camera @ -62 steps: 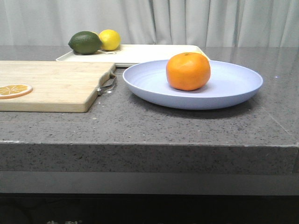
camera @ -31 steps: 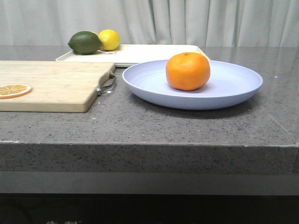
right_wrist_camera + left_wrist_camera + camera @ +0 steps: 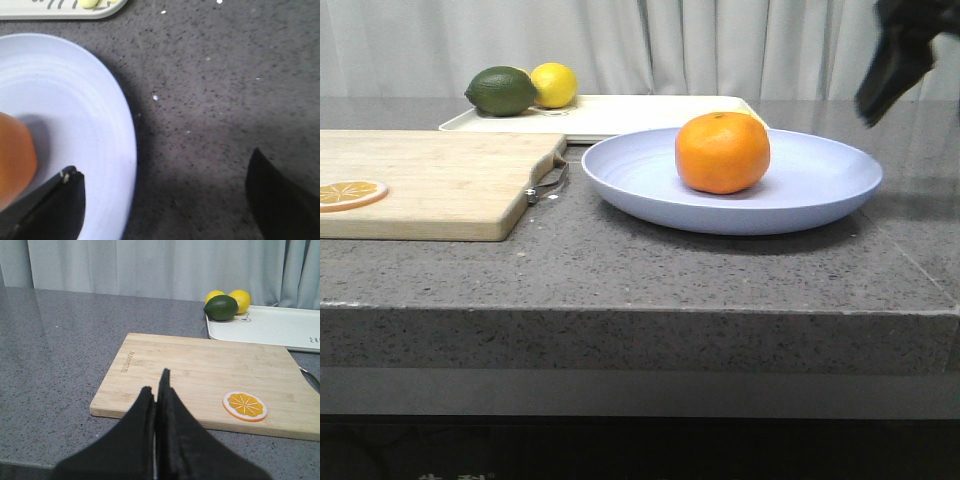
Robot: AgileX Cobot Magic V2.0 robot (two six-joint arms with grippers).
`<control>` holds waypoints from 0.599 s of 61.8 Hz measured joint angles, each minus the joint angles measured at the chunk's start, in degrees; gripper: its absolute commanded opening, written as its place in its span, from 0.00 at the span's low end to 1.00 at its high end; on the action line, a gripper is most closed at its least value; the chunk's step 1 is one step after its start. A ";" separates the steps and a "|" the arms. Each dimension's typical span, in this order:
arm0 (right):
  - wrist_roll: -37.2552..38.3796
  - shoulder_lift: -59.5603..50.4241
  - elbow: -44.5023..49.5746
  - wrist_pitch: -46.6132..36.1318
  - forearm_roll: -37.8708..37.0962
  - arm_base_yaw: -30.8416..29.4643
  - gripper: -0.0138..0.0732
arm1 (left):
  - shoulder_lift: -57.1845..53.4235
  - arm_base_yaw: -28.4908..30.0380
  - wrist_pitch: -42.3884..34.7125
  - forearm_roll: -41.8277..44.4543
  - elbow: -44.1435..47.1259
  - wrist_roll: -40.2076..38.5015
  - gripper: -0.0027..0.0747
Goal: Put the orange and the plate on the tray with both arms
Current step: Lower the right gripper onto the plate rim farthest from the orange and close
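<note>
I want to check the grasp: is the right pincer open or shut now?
Open: in the right wrist view the right pincer has its fingers spread wide, over the plate rim.

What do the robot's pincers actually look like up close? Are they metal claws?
Not shiny metal: both look matte black. The left pincer has two flat fingers tapering to narrow tips. The right pincer shows broad dark fingers with angular ends. No cables or markings are visible.

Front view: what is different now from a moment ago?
The right pincer has come into sight at the upper right, above the right rim of the plate. It holds nothing yet; the right wrist view shows its fingers spread wide. The orange on the plate, the tray and the cutting board stayed where they were.
</note>
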 measured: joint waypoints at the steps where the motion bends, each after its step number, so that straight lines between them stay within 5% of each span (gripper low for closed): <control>1: 0.00 0.73 -0.69 0.12 0.23 0.38 0.91 | 0.00 0.00 0.00 0.00 0.00 0.00 0.01; 18: 0.00 9.25 -5.68 2.57 1.66 2.25 0.84 | 0.00 0.00 -0.09 0.00 0.00 0.00 0.01; 37: 0.07 9.62 -5.88 2.77 1.92 2.25 0.31 | 0.00 0.00 -0.09 0.00 0.00 0.00 0.01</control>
